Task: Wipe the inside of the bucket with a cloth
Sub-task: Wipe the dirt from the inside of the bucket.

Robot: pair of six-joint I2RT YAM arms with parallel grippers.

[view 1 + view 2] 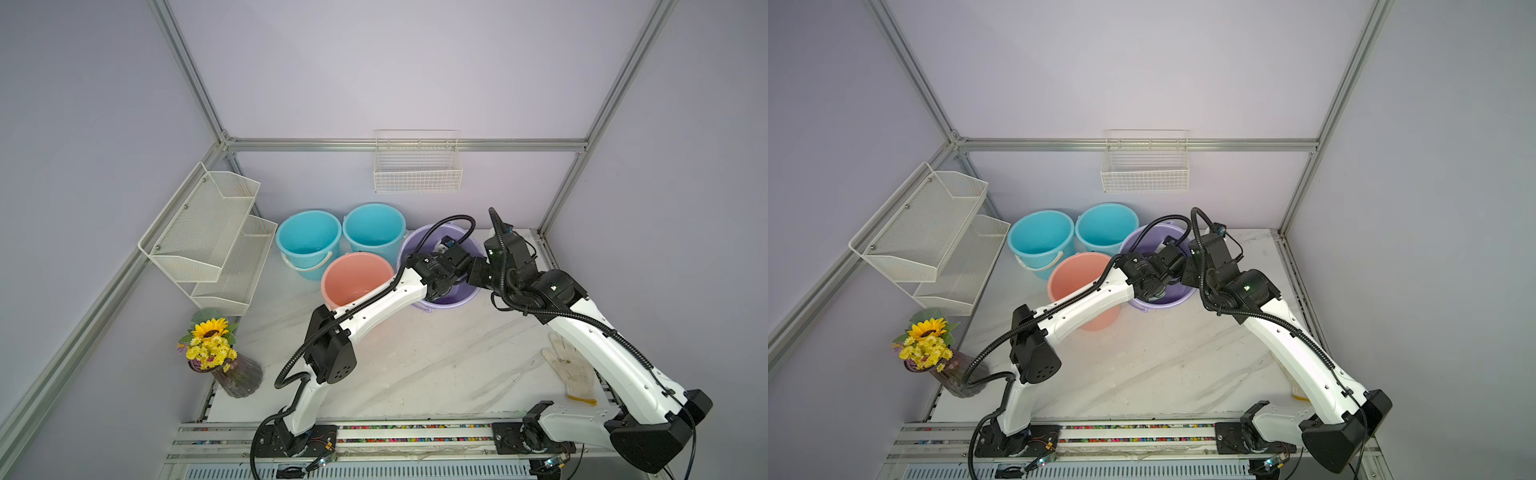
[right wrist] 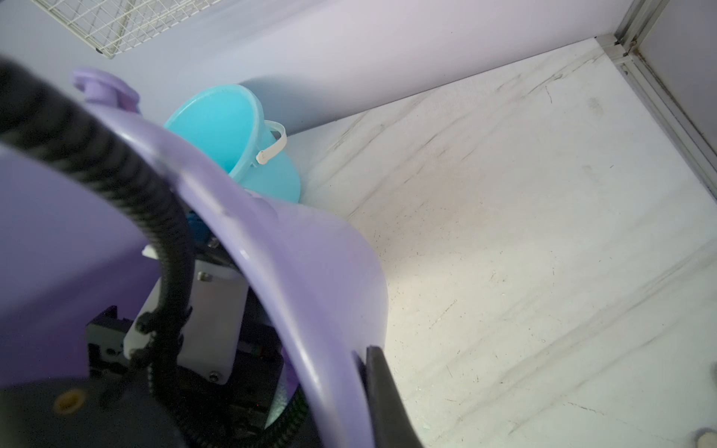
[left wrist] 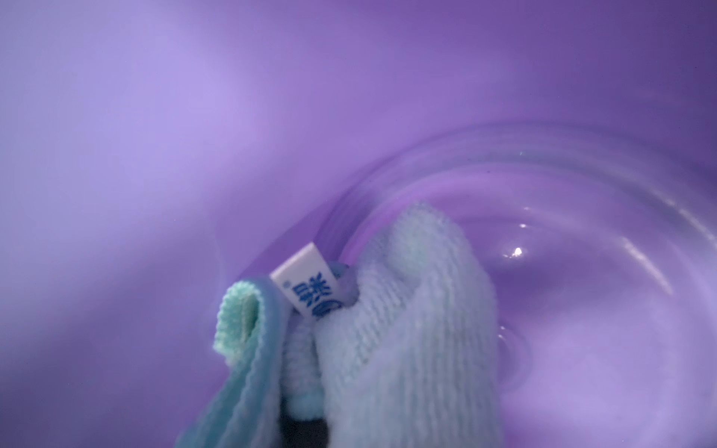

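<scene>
The purple bucket (image 1: 451,306) (image 1: 1156,306) stands at the back of the table, right of centre. My left arm reaches down into it, so in both top views the left gripper is hidden. In the left wrist view the left gripper (image 3: 310,424) is shut on the pale mint-green cloth (image 3: 407,329), whose white tag (image 3: 306,283) shows. The bunched cloth rests against the bucket's inner wall (image 3: 194,116) near the bottom. My right gripper (image 2: 349,388) (image 1: 478,272) is shut on the bucket's rim (image 2: 310,271). One dark finger (image 2: 382,391) lies outside the wall, and the other is hidden inside.
Two blue buckets (image 1: 309,237) (image 1: 374,228) and a pink bucket (image 1: 353,278) stand just left of the purple one. A white work glove (image 1: 571,370) lies by the right arm. A vase of flowers (image 1: 216,353), wire shelves (image 1: 208,232) and a wall basket (image 1: 417,166) line the edges.
</scene>
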